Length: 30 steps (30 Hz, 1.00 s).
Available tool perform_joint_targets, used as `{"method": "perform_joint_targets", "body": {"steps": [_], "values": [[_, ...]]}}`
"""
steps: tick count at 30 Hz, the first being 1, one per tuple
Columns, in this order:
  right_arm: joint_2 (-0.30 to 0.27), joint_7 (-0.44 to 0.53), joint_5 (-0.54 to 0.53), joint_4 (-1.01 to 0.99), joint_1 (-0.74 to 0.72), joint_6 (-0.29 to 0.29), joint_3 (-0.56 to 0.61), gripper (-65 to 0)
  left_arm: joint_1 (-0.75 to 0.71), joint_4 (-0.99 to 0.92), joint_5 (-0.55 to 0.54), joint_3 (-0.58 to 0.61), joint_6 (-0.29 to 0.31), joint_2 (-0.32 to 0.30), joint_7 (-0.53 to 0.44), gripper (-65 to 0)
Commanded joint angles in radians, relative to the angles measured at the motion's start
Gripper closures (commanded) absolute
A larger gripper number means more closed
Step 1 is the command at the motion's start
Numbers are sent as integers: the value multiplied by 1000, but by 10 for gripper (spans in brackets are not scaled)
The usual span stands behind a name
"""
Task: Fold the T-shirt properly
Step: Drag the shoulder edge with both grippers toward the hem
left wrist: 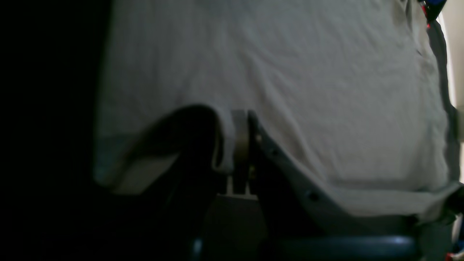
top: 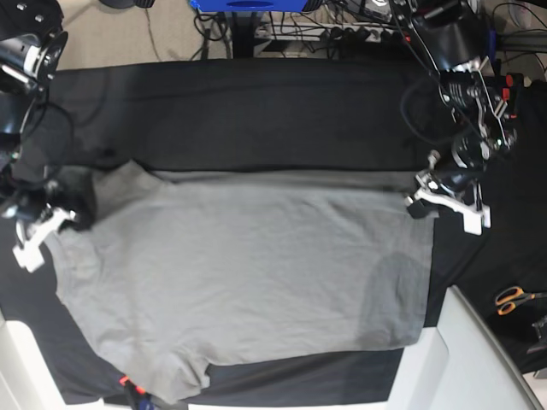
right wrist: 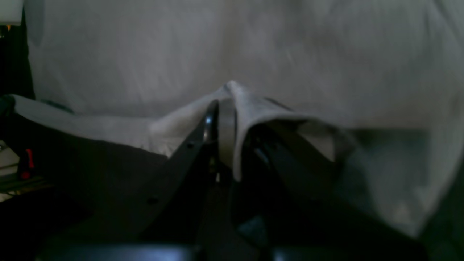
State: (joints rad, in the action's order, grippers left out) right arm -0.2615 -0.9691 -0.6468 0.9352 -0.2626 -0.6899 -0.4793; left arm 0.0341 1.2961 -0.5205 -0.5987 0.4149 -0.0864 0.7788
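A grey T-shirt [top: 248,273] lies spread across the black cloth [top: 256,111] covering the table, one sleeve at the near edge. The left gripper [left wrist: 241,139] is clamped tight on a bunched fold of the shirt's edge at the base view's right side; the right gripper [right wrist: 223,134] is likewise closed on a pinch of fabric at the opposite edge. Orange-handled scissors [top: 515,299] lie well apart.

Count: one T-shirt [top: 248,273], two claws (left claw [top: 425,198], right claw [top: 70,218]), one pair of scissors [top: 515,298].
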Motion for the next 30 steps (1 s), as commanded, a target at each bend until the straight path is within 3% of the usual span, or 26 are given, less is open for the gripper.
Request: {"method": "perform_joint_targets", "body": {"steps": [1, 6, 13, 26, 30], "values": [[-14, 23, -18, 12, -19, -8, 11, -6, 23, 17, 10, 0, 5, -9, -11, 0], [-12, 91, -20, -35, -53, -8, 46, -6, 63, 14, 92, 6, 5, -2, -11, 0], [-31, 135, -18, -109, -117, -8, 77, -6, 83, -10, 95, 104, 5, -8, -19, 0], [-31, 253, -20, -186, -177, -8, 199, -6, 148, -77, 96, 105, 5, -29, -22, 0], [-31, 278, -20, -187, -178, -8, 201, -6, 149, -97, 96, 105, 5, -36, -74, 0]]}}
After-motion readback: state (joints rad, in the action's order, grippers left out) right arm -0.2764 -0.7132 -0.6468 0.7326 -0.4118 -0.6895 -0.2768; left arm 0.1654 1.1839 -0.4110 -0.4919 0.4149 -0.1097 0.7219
